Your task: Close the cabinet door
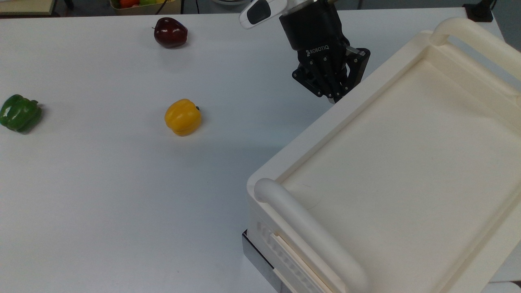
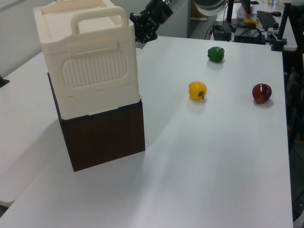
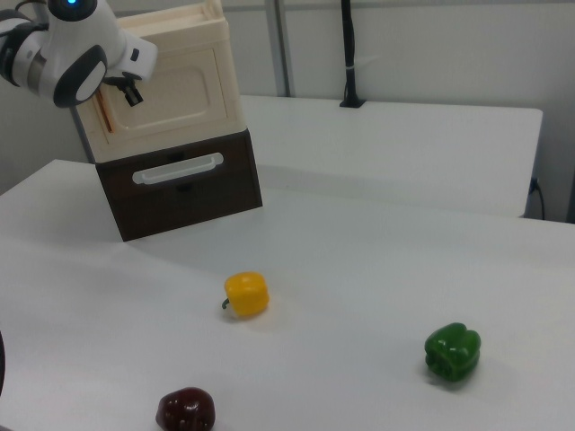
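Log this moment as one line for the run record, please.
step: close cabinet door | gripper: against cabinet side | cabinet door: flush with cabinet | yellow pepper, green pepper, apple: apart on table
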